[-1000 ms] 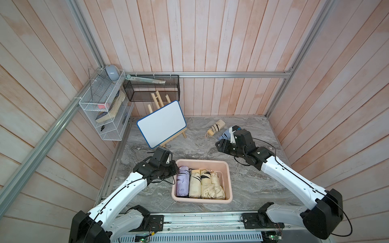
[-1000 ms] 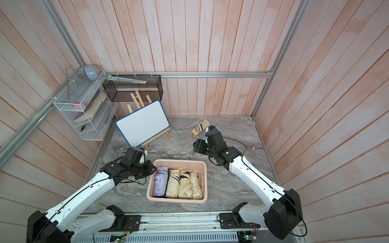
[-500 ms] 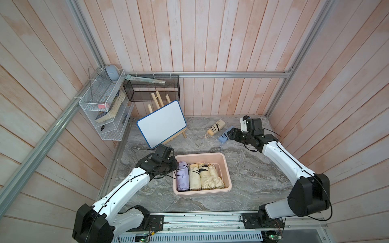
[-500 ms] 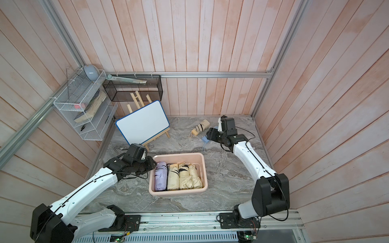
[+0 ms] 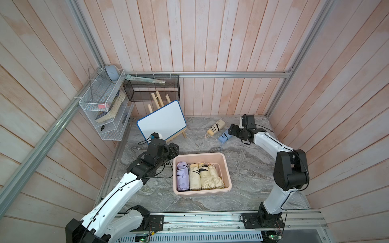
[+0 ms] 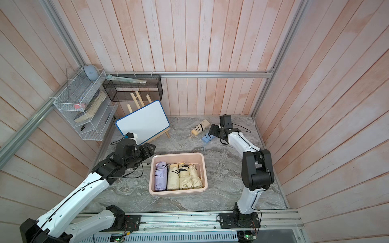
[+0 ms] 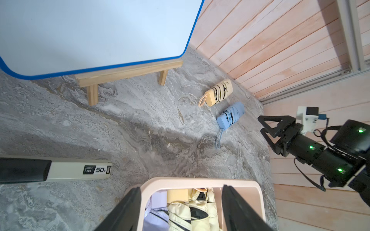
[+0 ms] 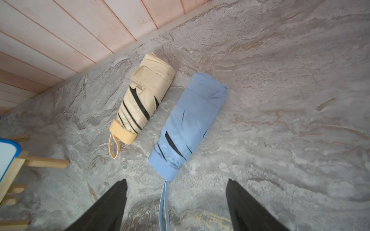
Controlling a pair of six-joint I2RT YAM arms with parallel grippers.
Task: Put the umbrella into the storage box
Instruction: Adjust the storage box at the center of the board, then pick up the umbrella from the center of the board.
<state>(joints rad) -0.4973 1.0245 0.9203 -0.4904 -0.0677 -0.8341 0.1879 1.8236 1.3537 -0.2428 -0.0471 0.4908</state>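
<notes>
The pale pink storage box (image 5: 200, 155) (image 6: 179, 155) (image 7: 200, 181) sits mid-table and holds a lilac umbrella (image 5: 182, 175) and cream ones side by side. A blue umbrella (image 5: 224, 136) (image 6: 208, 138) (image 8: 188, 124) and a cream black-striped umbrella (image 5: 215, 128) (image 8: 144, 100) lie on the table at the back right. My right gripper (image 5: 231, 130) (image 8: 177, 181) (image 7: 260, 124) hovers open right by the blue umbrella, with nothing between the fingers. Open and empty, my left gripper (image 5: 175, 148) (image 7: 181, 188) hangs over the box's far left corner.
A whiteboard on a wooden easel (image 5: 162, 120) stands behind the left arm. A long black-and-white stapler (image 7: 60, 170) lies on the table left of the box. A white wire rack (image 5: 105, 117) and a black mesh basket (image 5: 151, 90) hang at the back left.
My left gripper has opened and drawn back a little from the box's left side. The right arm has swung out to the back right beside the blue umbrella, its jaws opening wider.
</notes>
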